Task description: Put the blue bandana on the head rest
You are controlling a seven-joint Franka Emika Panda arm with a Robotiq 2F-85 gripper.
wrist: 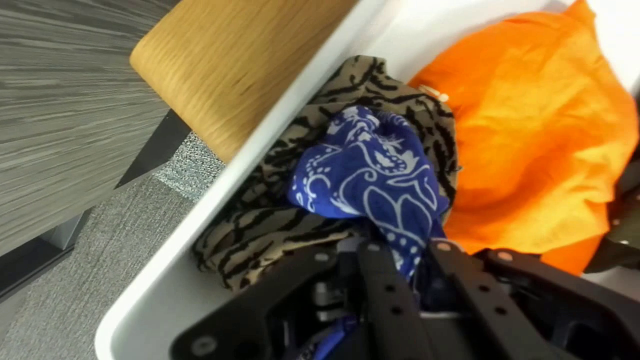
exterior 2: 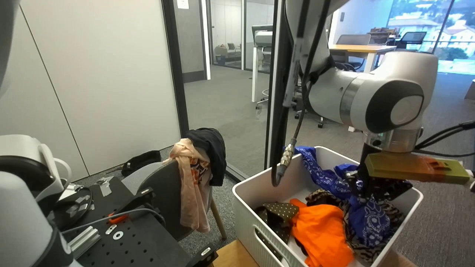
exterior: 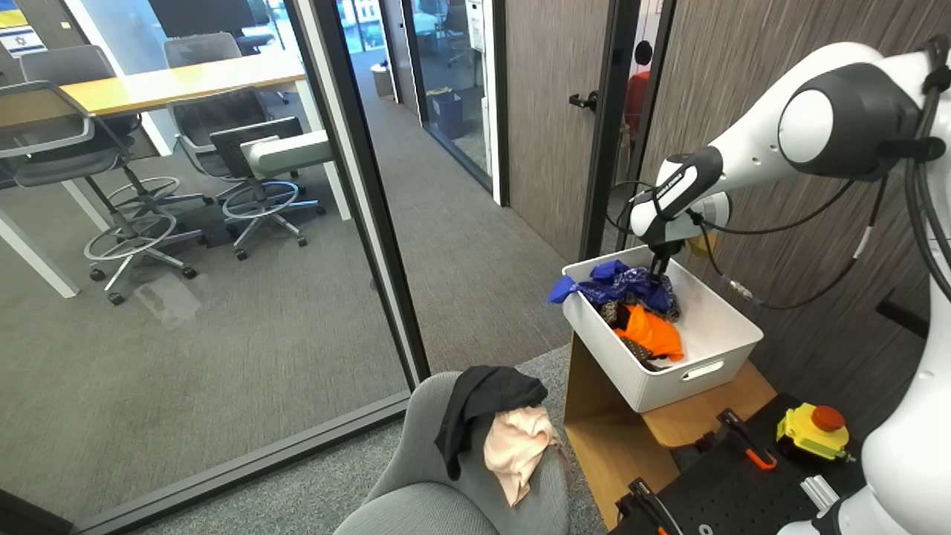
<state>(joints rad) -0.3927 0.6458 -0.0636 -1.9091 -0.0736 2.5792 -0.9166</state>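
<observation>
The blue bandana with white print (exterior: 631, 284) lies bunched in the white bin (exterior: 713, 319), one end over the rim. It also shows in an exterior view (exterior 2: 328, 181) and in the wrist view (wrist: 380, 175). My gripper (wrist: 406, 262) points down inside the bin, its fingers close together with a fold of the bandana pinched between them. In both exterior views the gripper (exterior: 658, 266) (exterior 2: 365, 193) is over the bandana; its fingertips are partly hidden by cloth. The grey chair's back (exterior: 422, 423) (exterior 2: 161, 193) stands beside the bin; no separate head rest shows.
An orange cloth (exterior: 650, 331), a tiger-striped cloth (wrist: 270, 232) and a dotted dark cloth (exterior 2: 278, 215) lie in the bin. A black cloth (exterior: 494, 390) and a peach cloth (exterior: 516, 446) hang over the chair back. A glass wall frame (exterior: 364, 193) stands behind.
</observation>
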